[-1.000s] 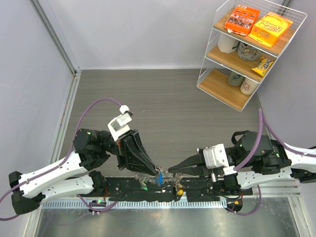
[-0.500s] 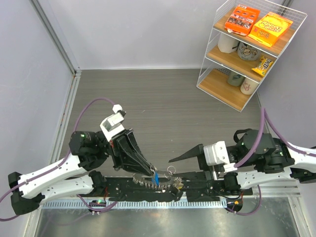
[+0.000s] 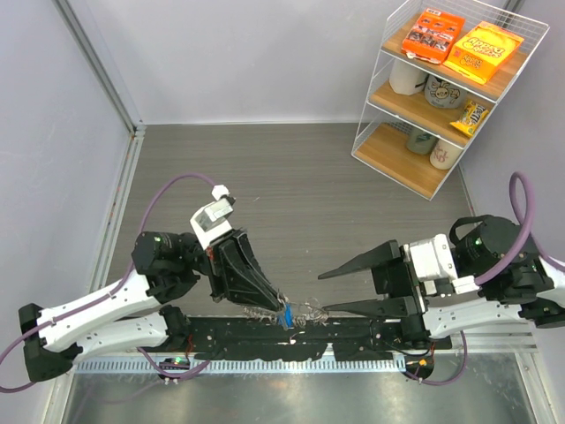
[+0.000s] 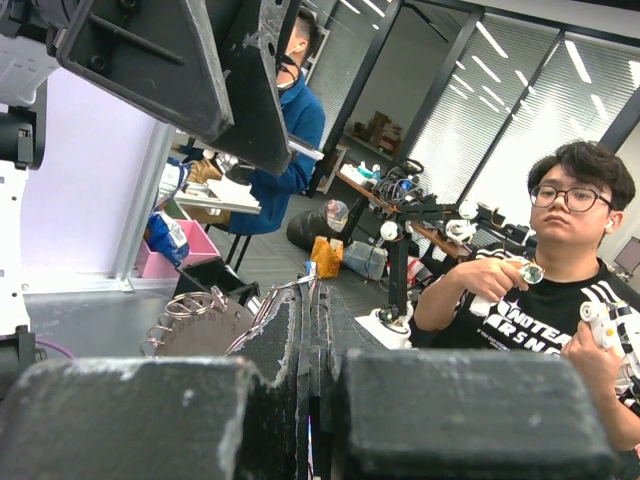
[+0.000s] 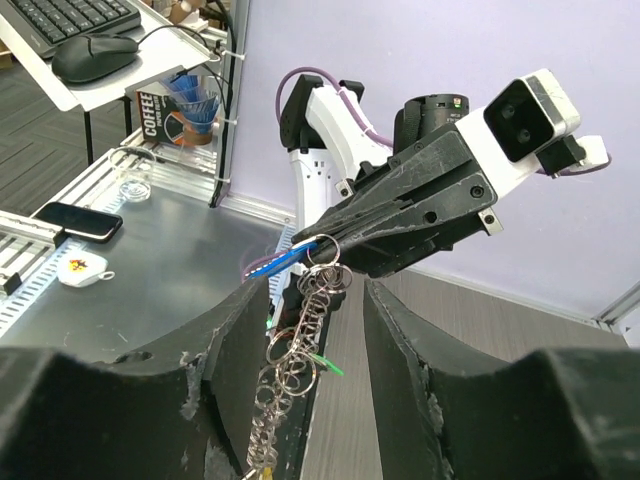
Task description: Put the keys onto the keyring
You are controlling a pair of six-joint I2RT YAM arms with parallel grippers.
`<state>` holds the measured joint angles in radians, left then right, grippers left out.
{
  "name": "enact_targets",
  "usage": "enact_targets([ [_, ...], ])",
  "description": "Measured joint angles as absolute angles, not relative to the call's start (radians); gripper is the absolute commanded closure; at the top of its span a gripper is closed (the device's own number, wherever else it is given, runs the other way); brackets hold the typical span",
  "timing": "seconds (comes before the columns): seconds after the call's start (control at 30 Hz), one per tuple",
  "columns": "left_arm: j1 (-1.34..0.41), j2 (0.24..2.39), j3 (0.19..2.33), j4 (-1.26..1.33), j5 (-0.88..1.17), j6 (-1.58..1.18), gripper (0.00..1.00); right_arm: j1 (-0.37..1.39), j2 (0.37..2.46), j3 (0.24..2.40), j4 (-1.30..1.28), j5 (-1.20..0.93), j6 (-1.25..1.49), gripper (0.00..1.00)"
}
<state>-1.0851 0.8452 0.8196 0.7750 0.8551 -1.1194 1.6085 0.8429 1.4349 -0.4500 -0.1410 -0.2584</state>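
Note:
The top view shows my left gripper (image 3: 282,306) shut near the table's front edge, pinching a blue-headed key (image 3: 285,316). From its tip hangs the keyring (image 3: 305,311), a tangle of thin silvery rings. In the right wrist view the blue key (image 5: 283,258) sticks out of the left jaws and the keyring (image 5: 305,335) dangles as a chain, with a green-tagged key (image 5: 327,365) in it. My right gripper (image 3: 322,292) stands open just right of the bunch, holding nothing. The chain hangs just beyond its fingertips. In the left wrist view the rings (image 4: 196,305) show beside the shut jaws.
A black rail (image 3: 221,340) and a metal strip run along the near edge under the keys. A white wire shelf (image 3: 446,93) with snack boxes and cups stands at the back right. Walls close in the grey table (image 3: 291,185) on the left and at the back.
My right gripper has opened, let go of the bunch and drawn back to the right. The left gripper dipped, then came back up, still holding the blue key and rings.

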Motion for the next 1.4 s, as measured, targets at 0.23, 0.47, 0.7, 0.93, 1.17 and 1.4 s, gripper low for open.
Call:
enact_targets([
  [0.23,-1.085,0.854,0.82,0.775,0.855,-1.12,1.0,1.608,0.897,1.44,-0.452,-0.132,-0.258,0.52],
  [0.47,-1.085,0.854,0.82,0.776,0.855,-1.12,1.0,1.608,0.93,1.422,-0.465,-0.117,-0.258,0.51],
  [0.7,-1.085,0.853,0.82,0.777,0.855,-1.12,1.0,1.608,0.929,1.418,-0.472,-0.113,-0.258,0.51],
  [0.93,-1.085,0.853,0.82,0.782,0.856,-1.12,1.0,1.608,0.93,1.411,-0.472,-0.097,-0.258,0.52],
  [1.17,-1.085,0.853,0.82,0.794,0.856,-1.122,1.0,1.609,0.941,1.407,-0.472,-0.093,-0.258,0.52],
  [1.4,-1.085,0.853,0.82,0.796,0.856,-1.122,1.0,1.615,0.968,1.407,-0.471,-0.092,-0.258,0.52],
])
